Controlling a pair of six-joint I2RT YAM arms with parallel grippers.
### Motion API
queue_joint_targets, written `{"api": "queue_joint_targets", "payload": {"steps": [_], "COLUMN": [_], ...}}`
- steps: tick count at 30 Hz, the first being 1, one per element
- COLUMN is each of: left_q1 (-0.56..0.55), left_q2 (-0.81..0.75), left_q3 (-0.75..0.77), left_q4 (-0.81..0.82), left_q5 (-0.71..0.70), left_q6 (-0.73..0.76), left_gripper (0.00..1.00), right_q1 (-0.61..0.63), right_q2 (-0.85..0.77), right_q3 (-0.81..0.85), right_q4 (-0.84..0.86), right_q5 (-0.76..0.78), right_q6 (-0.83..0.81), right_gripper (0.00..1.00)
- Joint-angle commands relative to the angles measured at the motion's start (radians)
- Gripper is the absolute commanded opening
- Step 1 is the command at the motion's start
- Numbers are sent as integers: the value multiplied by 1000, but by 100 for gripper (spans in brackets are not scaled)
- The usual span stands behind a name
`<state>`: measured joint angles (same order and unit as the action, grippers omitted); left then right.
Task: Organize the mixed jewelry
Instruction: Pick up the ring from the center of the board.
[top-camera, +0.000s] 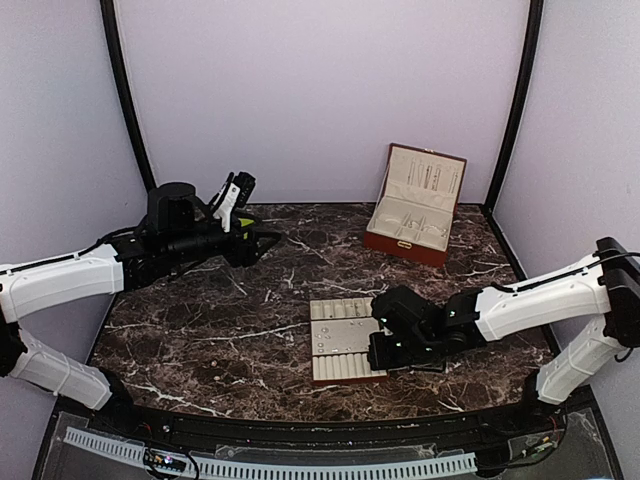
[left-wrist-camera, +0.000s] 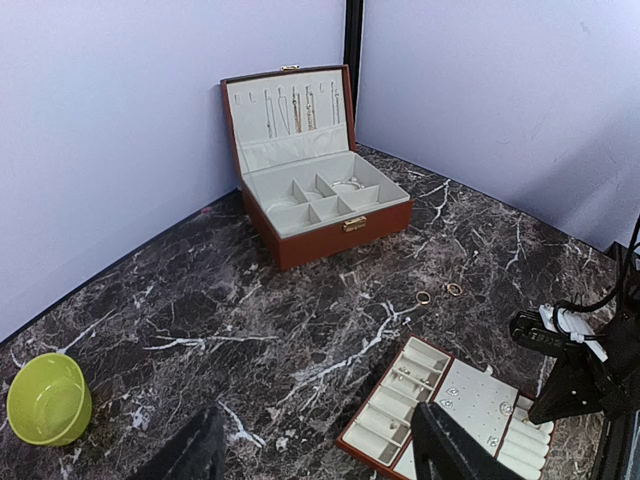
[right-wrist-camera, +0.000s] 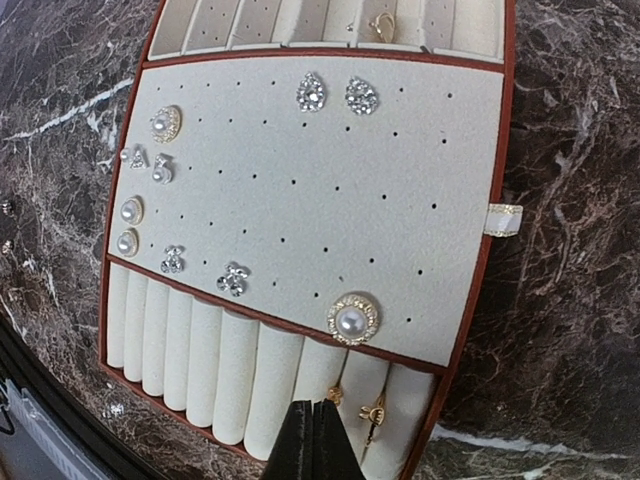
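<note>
Dark marble bench (top-camera: 220, 330) with two hands, sorting tray and box.
Left hand (left-wrist-camera: 320, 462): raised at far left, fingers spread wide, holding nothing. Lime-green bowl (left-wrist-camera: 48, 398): on the bench near the back wall. Beige tray (top-camera: 345, 340): centre front, carrying most of the mixed jewelry (right-wrist-camera: 352, 320), with studs pinned on its perforated panel and small rings in slotted rows. Right hand (right-wrist-camera: 313, 438): over one slotted row, fingertips pressed together, nothing seen between them. Two loose rings (left-wrist-camera: 423, 297): on the bench between tray and open brown box (top-camera: 415, 205), chains hanging in its lid.

Dark brown white-veined marble counter (top-camera: 220, 330). Pale lilac plain walls (top-camera: 320, 80) on three sides. Black upright corner posts (top-camera: 125, 110). Light even, soft.
</note>
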<state>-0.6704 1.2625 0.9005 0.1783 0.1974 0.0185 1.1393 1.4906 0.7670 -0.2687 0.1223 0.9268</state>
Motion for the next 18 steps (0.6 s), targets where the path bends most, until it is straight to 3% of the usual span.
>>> {"api": "queue_joint_targets", "payload": {"steps": [1,18], "left_q1": [0,-1], "left_q2": [-31,-32], "left_q3": [-14,-15], "left_q4": [20,20], "left_q5": [-6,-8], "left_q6": [5,5], "left_gripper": [66,66], "right_q1": [9,12], "right_q2": [12,32], "right_q3": [-21,-43], "right_q4": [24,50], "right_q5": [-22,-59], "right_q6": [19,41], "right_gripper": [0,0]}}
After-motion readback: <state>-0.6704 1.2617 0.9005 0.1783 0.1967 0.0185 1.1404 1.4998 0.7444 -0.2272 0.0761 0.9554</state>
